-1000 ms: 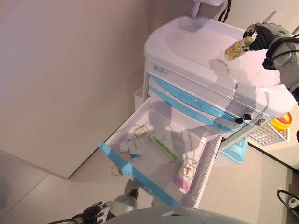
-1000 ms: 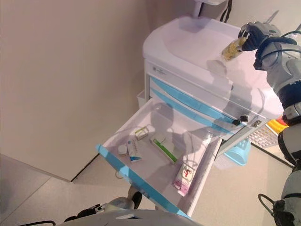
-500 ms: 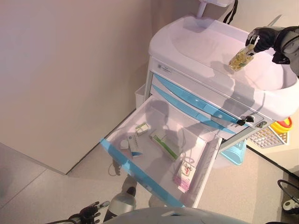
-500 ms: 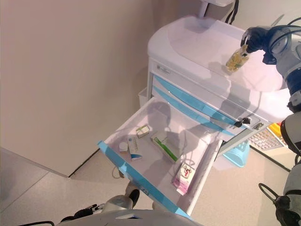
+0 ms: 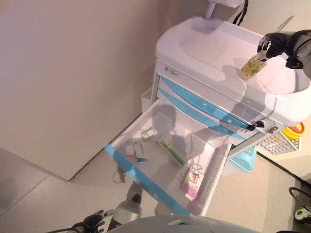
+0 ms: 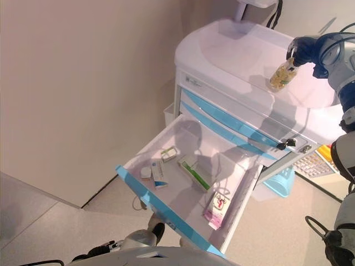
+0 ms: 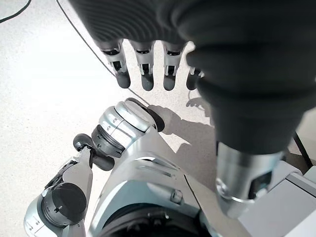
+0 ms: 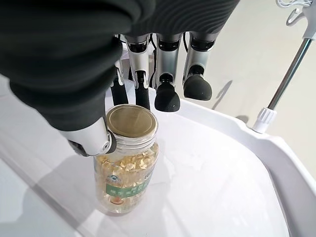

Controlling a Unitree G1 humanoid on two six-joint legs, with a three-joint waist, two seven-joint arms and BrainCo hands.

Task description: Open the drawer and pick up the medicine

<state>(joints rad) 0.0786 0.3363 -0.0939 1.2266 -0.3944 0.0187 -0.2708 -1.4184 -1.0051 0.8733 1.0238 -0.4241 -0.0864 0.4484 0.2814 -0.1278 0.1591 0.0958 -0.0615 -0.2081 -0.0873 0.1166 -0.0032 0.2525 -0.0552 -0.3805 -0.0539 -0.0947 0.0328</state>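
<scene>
The medicine is a clear bottle of yellow capsules [image 5: 252, 67] with a gold lid [image 8: 131, 122] and a green label. It stands on the white top of the cart [image 5: 209, 43], near its right edge. My right hand [image 5: 275, 41] is above it, with the thumb [image 8: 92, 140] and a finger pinching the bottle at its neck. The cart's drawer [image 5: 146, 182], white with a blue front, is pulled wide open. My left hand [image 5: 92, 224] hangs low near the floor, its fingers [image 7: 143, 74] straight and empty.
In the drawer lie a pink box [image 5: 191, 182], a long green-and-white box [image 5: 170, 151], a small box [image 5: 147, 133] and a blue-and-white box [image 5: 141, 150]. A blue basket [image 5: 243, 158], a white rack [image 5: 277, 143] and a yellow container [image 5: 295, 130] sit right of the cart. A wall stands on the left.
My right hand has lowered the bottle from the air onto the cart top and turned it more upright. The camera shifted a little early on. The left hand has not moved.
</scene>
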